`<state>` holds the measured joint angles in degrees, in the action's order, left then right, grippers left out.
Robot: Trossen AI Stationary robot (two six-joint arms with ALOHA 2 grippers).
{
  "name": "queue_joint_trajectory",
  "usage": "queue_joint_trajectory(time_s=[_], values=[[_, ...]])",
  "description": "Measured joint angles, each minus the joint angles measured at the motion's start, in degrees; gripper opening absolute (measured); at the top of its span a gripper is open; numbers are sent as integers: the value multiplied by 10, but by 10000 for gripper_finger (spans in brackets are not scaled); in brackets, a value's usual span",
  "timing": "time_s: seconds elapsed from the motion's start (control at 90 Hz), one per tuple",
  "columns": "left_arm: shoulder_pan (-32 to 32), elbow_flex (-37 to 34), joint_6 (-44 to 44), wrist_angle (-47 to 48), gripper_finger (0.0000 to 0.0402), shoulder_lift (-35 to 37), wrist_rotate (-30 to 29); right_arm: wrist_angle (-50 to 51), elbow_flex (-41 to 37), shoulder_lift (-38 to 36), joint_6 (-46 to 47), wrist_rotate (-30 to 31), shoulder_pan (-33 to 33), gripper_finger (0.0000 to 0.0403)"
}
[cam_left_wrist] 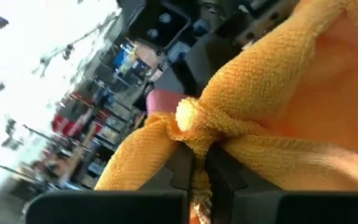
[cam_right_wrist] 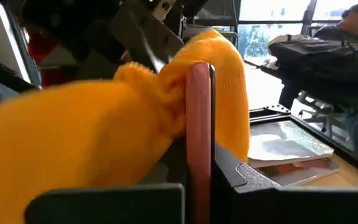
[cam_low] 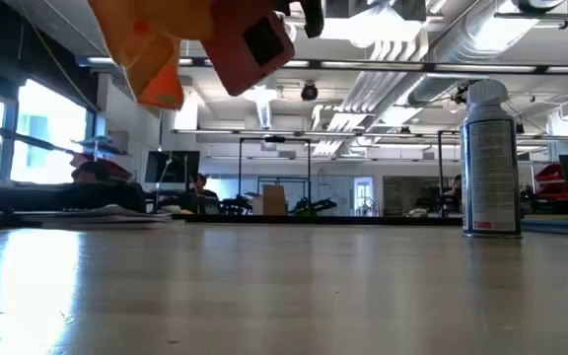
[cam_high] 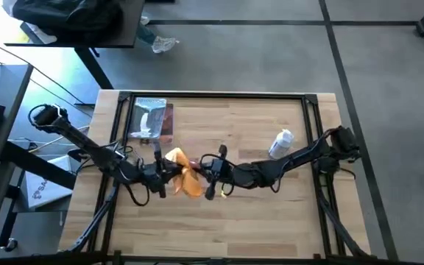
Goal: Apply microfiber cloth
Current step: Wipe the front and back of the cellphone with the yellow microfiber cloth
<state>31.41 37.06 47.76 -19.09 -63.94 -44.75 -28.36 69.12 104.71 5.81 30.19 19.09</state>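
The orange-yellow microfiber cloth (cam_high: 186,177) hangs bunched in mid-air over the table's middle, high above the tabletop in the low view (cam_low: 146,49). My left gripper (cam_high: 166,174) comes from the left and is shut on it. My right gripper (cam_high: 208,177) comes from the right and is shut on a thin pink slab (cam_right_wrist: 199,118), a phone in a pink case with a dark square on its back (cam_low: 256,44). The cloth lies against the slab and drapes over its far side. My left gripper pinches a gathered, knot-like bunch of the cloth (cam_left_wrist: 194,134) between its two fingers, several layers thick. The fingers come level from the table's left. The cloth is lifted clear and spreads past the fingertips onto the pink slab (cam_left_wrist: 163,99). My right gripper pinches the pink slab by its two flat faces, one finger (cam_right_wrist: 229,171) on each side, the thin edge (cam_right_wrist: 199,143) facing the camera. The fingers come level from the table's right. The slab stands on edge, clear of the table, with cloth on its far end.
A white spray can (cam_high: 281,143) stands upright at the right (cam_low: 489,163). A silvery packet with a brown edge (cam_high: 152,121) lies at the far left inside the black frame (cam_high: 219,96) that borders the wooden table. Bare wood lies along the near edge.
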Motion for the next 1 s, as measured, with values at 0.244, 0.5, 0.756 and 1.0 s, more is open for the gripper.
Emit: queue_joint_trajectory(time_s=[0.244,0.5,0.756,1.0], values=[[-25,6,90,-117,3,-67,33,49,0,0,33,-37,-10,0],[-68,67,-41,-79,3,-122,111,86,0,0,-9,-52,-12,0],[-63,75,-118,-56,3,-120,141,128,0,-25,-62,-28,-4,0],[-33,73,-182,-25,3,-65,143,160,2,-61,-123,11,25,0]])
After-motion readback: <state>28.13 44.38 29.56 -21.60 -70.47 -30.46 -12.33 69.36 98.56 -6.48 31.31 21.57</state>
